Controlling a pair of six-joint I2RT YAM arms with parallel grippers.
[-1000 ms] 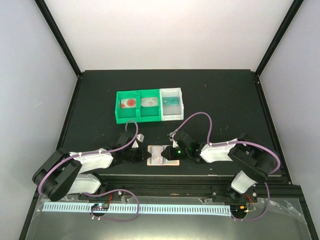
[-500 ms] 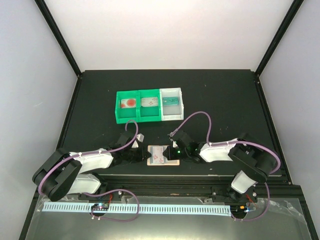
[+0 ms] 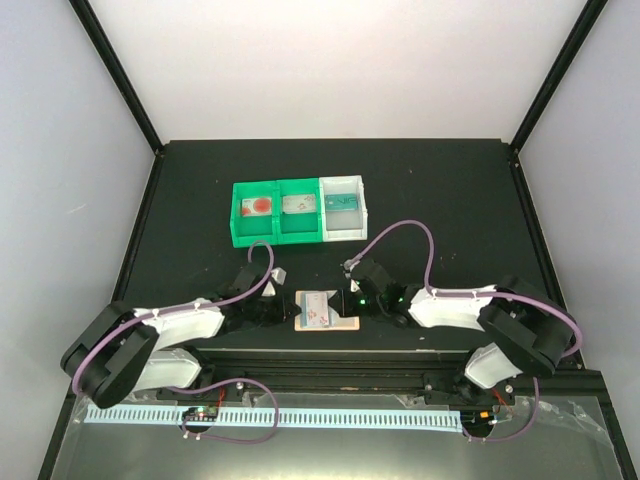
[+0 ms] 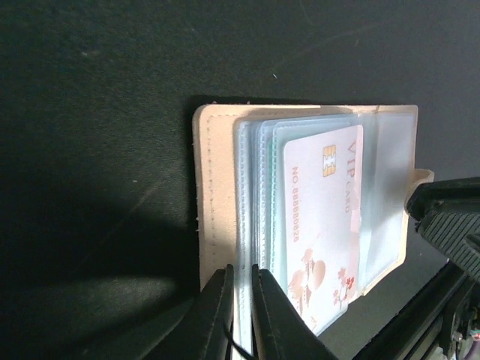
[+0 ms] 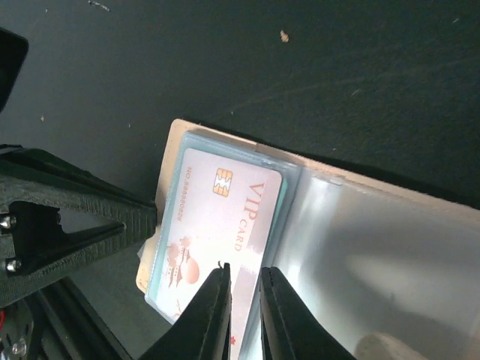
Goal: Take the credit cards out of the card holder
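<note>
The card holder (image 3: pixel 326 311) lies open near the table's front edge, tan-pink with clear sleeves (image 4: pixel 390 187). A white-pink credit card (image 4: pixel 322 217) marked VIP lies in its top sleeve, with teal edges behind it. My left gripper (image 4: pixel 241 300) (image 3: pixel 290 312) is slightly open at the upright edges of the clear sleeves beside the holder's tan cover (image 4: pixel 214 195). My right gripper (image 5: pixel 245 289) (image 3: pixel 352 299) comes in from the right. Its jaws are nearly together over the long edge of the credit card (image 5: pixel 217 225), and the clear flap (image 5: pixel 375 255) spreads to its right.
A green-and-white three-compartment bin (image 3: pixel 243 236) stands behind the holder, with a card in each compartment. The table's front rail (image 3: pixel 320 372) runs just below the holder. Both arms lie low along the front edge, purple cables arching over them.
My right arm's forearm and elbow have shifted to the right while its gripper stays at the holder. The left arm and the holder have hardly moved.
</note>
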